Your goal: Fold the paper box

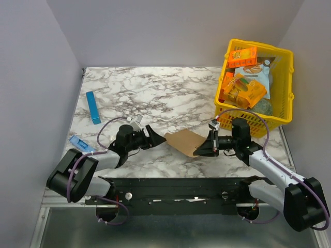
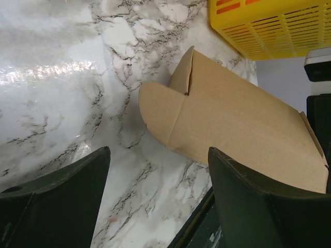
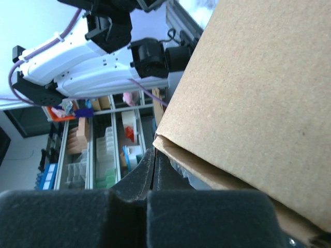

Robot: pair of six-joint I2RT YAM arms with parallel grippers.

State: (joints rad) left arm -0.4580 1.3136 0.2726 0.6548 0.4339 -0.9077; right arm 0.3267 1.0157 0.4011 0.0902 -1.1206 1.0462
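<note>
The paper box [image 1: 183,140] is a flattened brown cardboard piece held up off the table between my two grippers near the table's front. In the left wrist view the paper box [image 2: 232,119] shows a rounded flap pointing left and a raised flap above it. My left gripper [image 1: 155,138] sits just left of the box, and its jaws [image 2: 159,151] stand open over bare marble with nothing between them. My right gripper [image 1: 199,150] is at the box's right near edge. In the right wrist view that gripper [image 3: 155,147] is shut, pinching a thin edge of the paper box [image 3: 258,93], which tilts up.
A yellow basket [image 1: 282,111] with orange snack boxes [image 1: 242,56] and bags stands at the back right, close behind the right arm. A slim blue bar [image 1: 93,107] lies at the left. A small blue item [image 1: 78,142] rests beside the left arm. The black base rail [image 1: 181,188] runs along the near edge.
</note>
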